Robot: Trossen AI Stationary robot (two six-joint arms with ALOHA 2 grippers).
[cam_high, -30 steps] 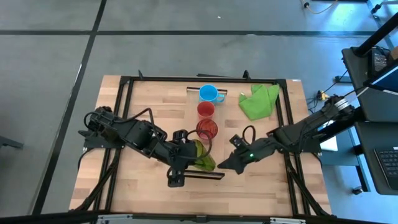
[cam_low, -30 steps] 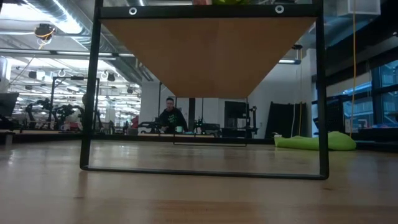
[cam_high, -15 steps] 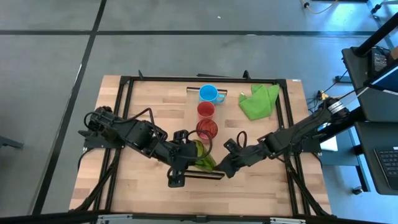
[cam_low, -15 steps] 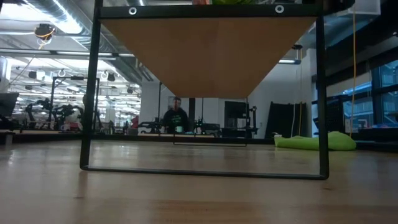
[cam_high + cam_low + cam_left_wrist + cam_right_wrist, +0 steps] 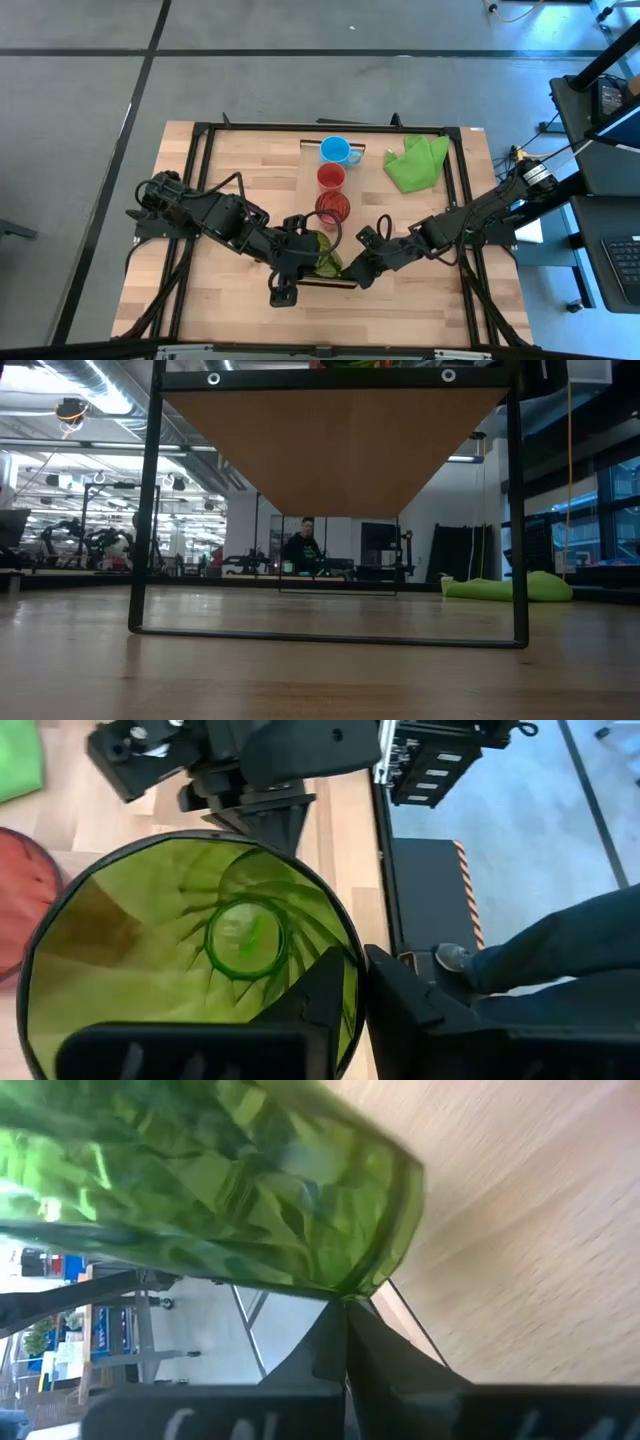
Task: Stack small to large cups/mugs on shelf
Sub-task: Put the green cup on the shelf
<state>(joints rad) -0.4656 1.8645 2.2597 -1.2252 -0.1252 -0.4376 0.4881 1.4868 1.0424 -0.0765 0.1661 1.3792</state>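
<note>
On the shelf (image 5: 311, 168), a narrow wooden plank running from far to near, stand a light blue mug (image 5: 335, 150), a small red cup (image 5: 331, 176) and a translucent red tumbler (image 5: 333, 208) in a row. Nearer lies the olive-green tumbler (image 5: 324, 255), tilted, its mouth toward my left gripper (image 5: 305, 252), which is shut on its rim. My right gripper (image 5: 355, 272) is shut, its tips at the tumbler's bottom end. The low view shows the shelf's underside (image 5: 330, 450). My left gripper has one finger (image 5: 315, 1005) inside the olive-green tumbler and one (image 5: 410, 1005) outside, with the rim's wall (image 5: 356, 975) between them. It comes slanting down from the table's left. The tumbler is tilted over the shelf's near end. My right gripper touches the tumbler's bottom edge (image 5: 352, 1288) with its shut fingertips (image 5: 347, 1315). It comes slanting down from the table's right.
A bright green cloth (image 5: 415, 162) lies at the table's far right. A black metal frame (image 5: 200, 200) runs around the tabletop, and the shelf's legs show in the low view. A person (image 5: 300, 550) is in the room behind.
My right gripper has sunk and moved toward the table's left, up to the olive-green tumbler's bottom end. The tumbler and my left gripper have stayed about where they were. The person in the background has walked to the right.
</note>
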